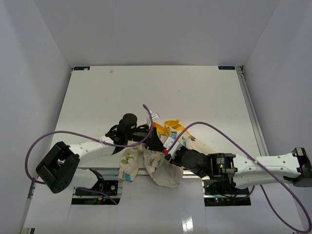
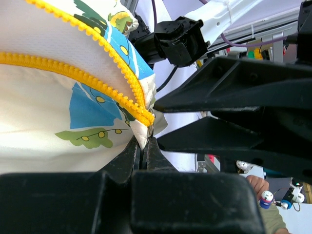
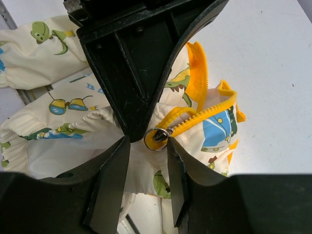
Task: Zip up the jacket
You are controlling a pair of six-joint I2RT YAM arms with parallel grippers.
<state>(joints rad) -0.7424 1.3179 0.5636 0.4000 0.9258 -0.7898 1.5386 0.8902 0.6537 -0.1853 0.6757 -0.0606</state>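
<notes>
Left gripper [image 2: 145, 146] clenched the jacket [image 2: 48, 107] hem, anchoring the zip [image 2: 73, 73]; right gripper [image 3: 148, 142] straddled the pull [image 3: 157, 136], jaws apart, ungripped

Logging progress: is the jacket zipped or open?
Open, at least partly: on the jacket, two yellow tooth rows run apart, meeting only at the left gripper.

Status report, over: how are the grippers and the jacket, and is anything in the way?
Left gripper shut on jacket at zipper bottom. Right gripper open, slider between its fingers. Zipper teeth apart, not zipped. No obstacle seen.
</notes>
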